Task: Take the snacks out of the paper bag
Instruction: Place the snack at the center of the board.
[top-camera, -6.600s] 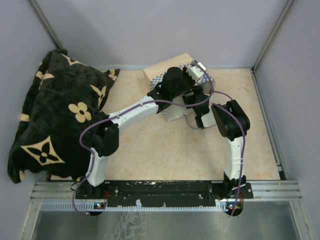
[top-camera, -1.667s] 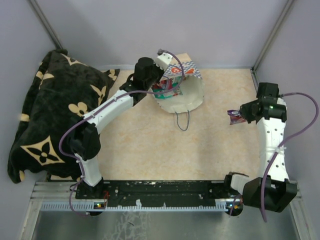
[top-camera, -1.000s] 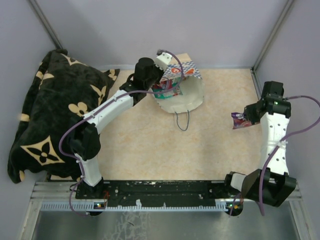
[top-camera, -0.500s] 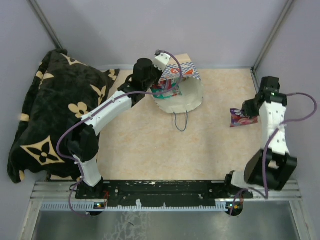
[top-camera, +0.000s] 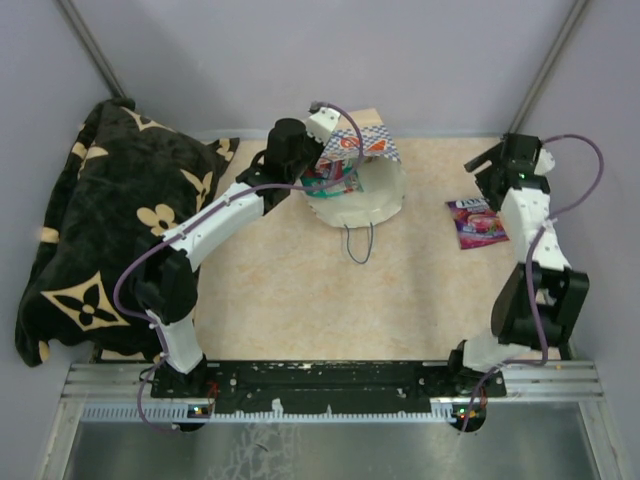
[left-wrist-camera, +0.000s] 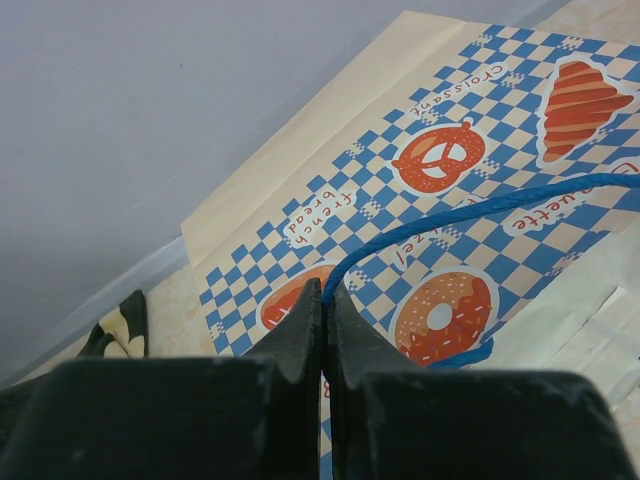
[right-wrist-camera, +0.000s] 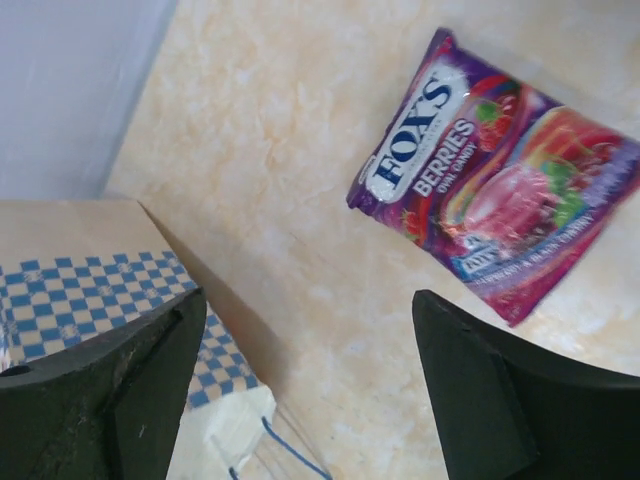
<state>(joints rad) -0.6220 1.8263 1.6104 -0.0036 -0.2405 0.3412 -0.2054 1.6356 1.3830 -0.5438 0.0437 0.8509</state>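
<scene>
Beige tabletop (top-camera: 280, 290), grey walls. My left pincer (left-wrist-camera: 325, 300) is pinched shut on the blue handle (left-wrist-camera: 480, 205) of the paper bag (top-camera: 365, 185), I guess to keep its mouth open on the snacks (top-camera: 330, 182) inside. My right pincer (right-wrist-camera: 305, 340) gapes empty over the purple packet (right-wrist-camera: 500, 175), which lies flat, well apart from the bag.

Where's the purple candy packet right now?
In the top view, the purple packet lies flat on the right side of the table, to the right of the paper bag and free of the open right claw nearby.
</scene>
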